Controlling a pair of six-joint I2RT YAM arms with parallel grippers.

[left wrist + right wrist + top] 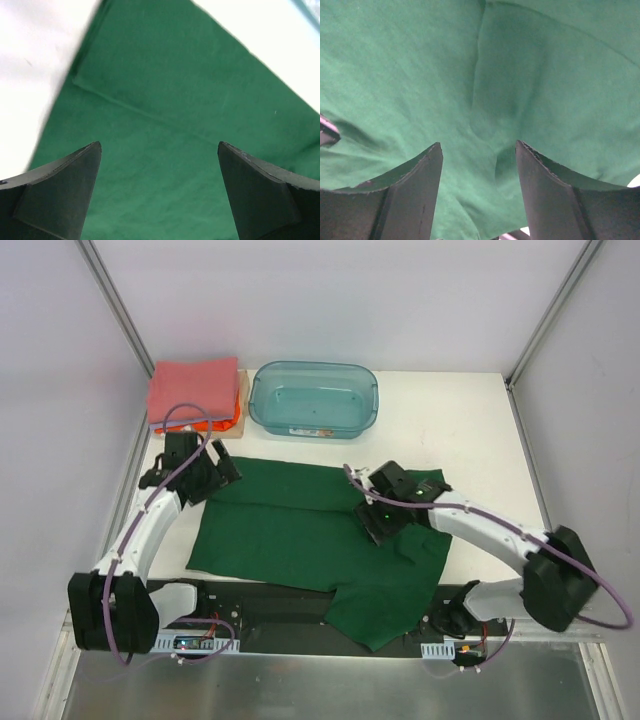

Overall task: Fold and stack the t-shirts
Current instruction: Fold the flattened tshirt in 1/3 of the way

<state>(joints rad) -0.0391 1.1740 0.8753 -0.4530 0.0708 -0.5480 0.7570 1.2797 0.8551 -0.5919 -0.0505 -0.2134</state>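
Note:
A dark green t-shirt (300,530) lies spread on the white table, with one part hanging over the near edge (385,615). My left gripper (218,475) hovers over the shirt's far left corner. In the left wrist view it (159,145) stands wide open above flat green cloth (165,90), with nothing between the fingers. My right gripper (382,523) is over the shirt's right half. The right wrist view shows it (479,145) open, with a wrinkled fold of green cloth (490,115) below it. A stack of folded t-shirts sits at the far left, salmon-pink (193,388) on top and orange (228,424) beneath.
A translucent teal plastic bin (313,398) stands at the back centre, right of the folded stack. White walls with metal posts enclose the table on three sides. Both arm bases and their cables sit at the near edge.

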